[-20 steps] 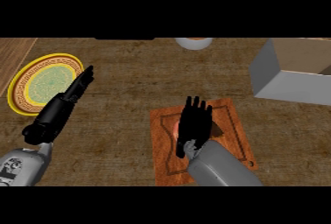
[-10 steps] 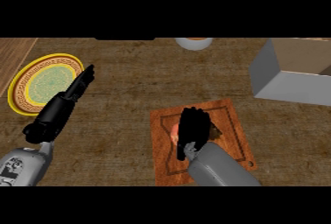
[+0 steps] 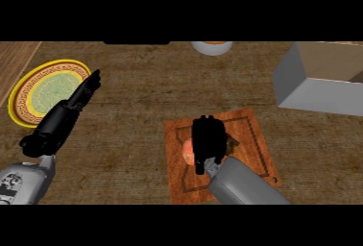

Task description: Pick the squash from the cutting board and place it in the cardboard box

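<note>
Right hand (image 3: 208, 142) sits over the middle of the board (image 3: 245, 126), fingers curled down onto the squash (image 3: 187, 152), of which only an orange-pink sliver shows at the hand's left edge. It looks like a grasp closing round the squash, though the hand hides most of it and how far the fingers wrap cannot be seen. The squash lies on the board, not lifted as far as can be told.

Left hand (image 3: 79, 95) lies well left of the board, fingers straight and relaxed, overlapping the edge of the plate (image 3: 28, 94); it is resting.

Judging by its kind, the squash should be stiff and fairly solid, with a smooth rind that may slip under the fingers, and not fragile. Its round body could roll on the flat board if nudged, so the best hold is probably across its widest part, thumb opposite the fingers, from above.

The board is reddish wood with a groove round its rim and lies flat on the counter (image 3: 142, 125), a brown, rough-looking top. The box (image 3: 312, 89) stands up and to the right of the board, well apart, open at the top with grey walls. A cup (image 3: 212, 47) stands far beyond the board at the counter's back edge.
</note>
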